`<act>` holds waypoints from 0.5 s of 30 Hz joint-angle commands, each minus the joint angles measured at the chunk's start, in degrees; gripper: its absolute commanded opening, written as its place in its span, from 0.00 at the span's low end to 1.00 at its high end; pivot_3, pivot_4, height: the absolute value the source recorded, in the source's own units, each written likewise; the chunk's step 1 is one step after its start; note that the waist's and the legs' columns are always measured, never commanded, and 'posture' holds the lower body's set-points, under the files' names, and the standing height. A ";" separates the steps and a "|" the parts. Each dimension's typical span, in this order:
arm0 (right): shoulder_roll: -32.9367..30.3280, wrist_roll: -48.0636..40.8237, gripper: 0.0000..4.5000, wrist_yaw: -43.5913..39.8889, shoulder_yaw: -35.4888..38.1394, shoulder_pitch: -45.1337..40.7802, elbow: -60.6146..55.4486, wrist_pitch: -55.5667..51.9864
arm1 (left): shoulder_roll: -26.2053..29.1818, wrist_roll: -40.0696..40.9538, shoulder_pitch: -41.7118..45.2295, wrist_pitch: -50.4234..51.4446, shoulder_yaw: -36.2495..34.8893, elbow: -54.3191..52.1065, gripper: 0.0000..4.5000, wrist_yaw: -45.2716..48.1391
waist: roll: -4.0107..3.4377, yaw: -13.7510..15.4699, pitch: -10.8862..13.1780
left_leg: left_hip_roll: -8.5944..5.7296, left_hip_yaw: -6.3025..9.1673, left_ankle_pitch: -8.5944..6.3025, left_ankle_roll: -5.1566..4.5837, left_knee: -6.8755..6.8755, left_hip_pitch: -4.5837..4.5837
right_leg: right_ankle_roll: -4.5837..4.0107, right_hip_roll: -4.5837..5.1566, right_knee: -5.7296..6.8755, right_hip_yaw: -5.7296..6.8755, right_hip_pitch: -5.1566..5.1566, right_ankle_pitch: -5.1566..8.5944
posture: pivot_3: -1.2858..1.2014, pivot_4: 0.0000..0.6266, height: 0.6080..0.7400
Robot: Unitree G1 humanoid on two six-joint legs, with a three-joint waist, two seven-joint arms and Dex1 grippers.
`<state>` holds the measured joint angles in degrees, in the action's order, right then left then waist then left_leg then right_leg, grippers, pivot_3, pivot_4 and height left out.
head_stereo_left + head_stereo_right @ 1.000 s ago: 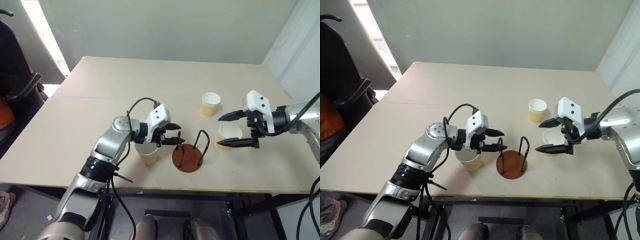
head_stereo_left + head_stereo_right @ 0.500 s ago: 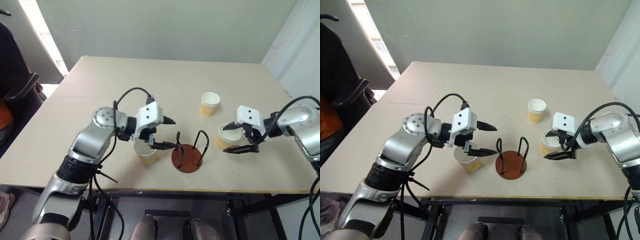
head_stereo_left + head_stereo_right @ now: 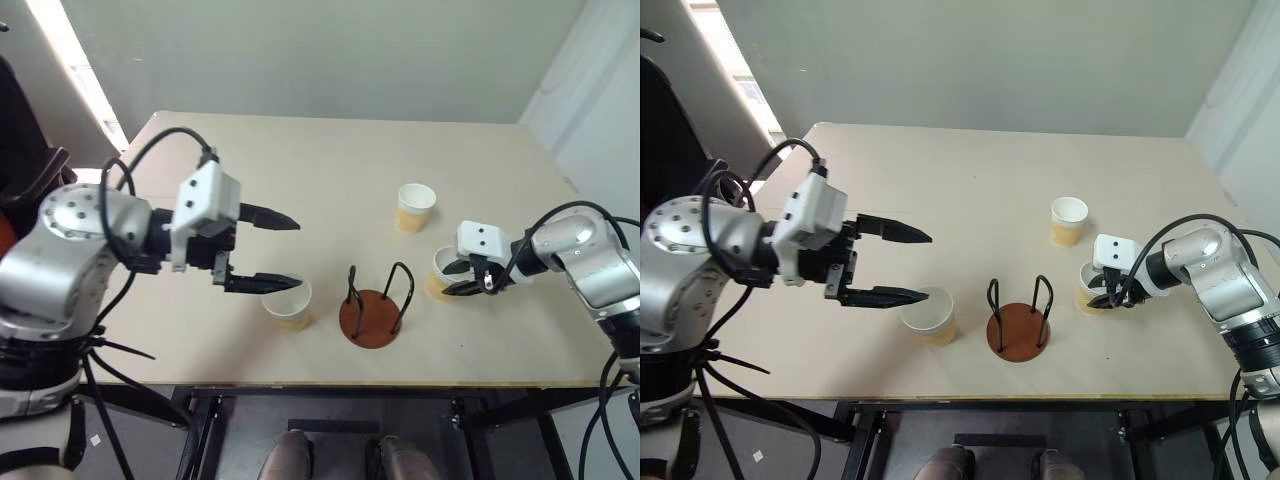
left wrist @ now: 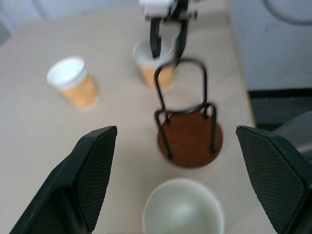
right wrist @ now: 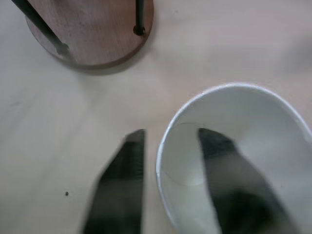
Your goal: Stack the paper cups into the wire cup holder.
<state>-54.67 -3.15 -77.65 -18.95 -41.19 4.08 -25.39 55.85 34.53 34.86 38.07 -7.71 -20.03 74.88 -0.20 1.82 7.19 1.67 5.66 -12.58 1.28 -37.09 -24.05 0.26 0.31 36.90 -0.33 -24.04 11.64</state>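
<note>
On the tan counter [image 3: 330, 160], the right tool [image 3: 462, 279] is straddling the wall of a paper cup [image 3: 441, 276], one finger inside the rim and one outside. The left tool [image 3: 272, 252], fingers spread wide, is hovering above another cup [image 3: 287, 304] (upright, empty) beside the wire cup holder [image 3: 371, 305]. A third cup [image 3: 415, 206] is standing farther back.

The wire cup holder [image 3: 374, 308] stands between two paper cups [image 3: 286, 304].

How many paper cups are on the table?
3. One cup stands left of the wire cup holder, one farther back on the right, and one at the right gripper, its rim between the open fingers.
</note>
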 commanded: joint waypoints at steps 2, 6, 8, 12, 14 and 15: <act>-0.96 0.08 0.00 -0.83 2.13 -0.92 -0.64 0.82 | 2.81 2.62 -3.41 0.70 -3.85 -1.38 0.94 -0.05 | -0.01 -0.23 0.01 | 0.04 0.00 -0.01 0.01 0.01 0.02 | -0.08 -0.02 0.03 0.01 -0.02 0.04 | 0.52 0.24 1.00; -2.40 -4.81 0.00 -4.33 6.26 -3.32 -2.77 -0.27 | 3.36 3.51 -4.51 0.39 -4.04 -1.54 0.94 -0.67 | -0.05 -0.22 0.03 | 0.04 0.00 0.00 0.02 0.00 0.03 | -0.35 -0.02 0.06 0.03 -0.02 0.20 | 0.52 0.24 1.00; -3.63 -10.94 0.00 -8.39 10.60 -6.48 -5.66 -2.15 | 3.61 3.23 -5.00 0.19 -3.76 -1.11 0.94 -1.06 | -0.14 -0.24 0.08 | 0.04 -0.03 0.00 0.03 -0.01 -0.02 | -0.60 -0.01 0.06 0.00 -0.05 0.35 | 0.52 0.24 1.00; -2.08 -18.59 0.00 -11.39 14.47 -15.42 -8.02 -4.26 | 4.17 2.43 -6.49 -0.52 -3.04 -0.99 0.94 -1.46 | -0.16 -0.62 0.10 | 0.06 -0.14 0.00 0.06 0.12 -0.02 | -0.76 -0.09 0.08 -0.04 -0.16 0.45 | 0.52 0.24 1.00; -0.07 -20.26 0.00 -11.48 14.32 -18.56 -8.57 -4.67 | 4.27 2.31 -6.75 -0.80 -2.76 -1.00 0.94 -1.74 | -0.03 -0.74 0.02 | 0.15 -0.11 -0.05 0.15 0.18 0.02 | -0.90 -0.18 0.08 -0.01 -0.15 0.55 | 0.52 0.24 1.00; 1.17 -21.38 0.00 -11.66 13.83 -19.68 -9.48 -5.32 | 4.27 2.34 -6.83 -0.91 -2.70 -0.98 0.94 -1.80 | -0.01 -0.82 0.00 | 0.19 -0.09 -0.09 0.21 0.17 0.06 | -0.95 -0.22 0.09 0.00 -0.15 0.59 | 0.52 0.24 1.00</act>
<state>-54.70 -22.01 -88.63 -5.14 -60.32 -3.77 -29.85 59.42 36.84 27.90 38.29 -9.69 -20.17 73.38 -0.21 1.01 7.19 1.88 5.59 -12.69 1.50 -36.92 -23.98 -0.70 0.06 36.99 -0.33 -24.18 12.24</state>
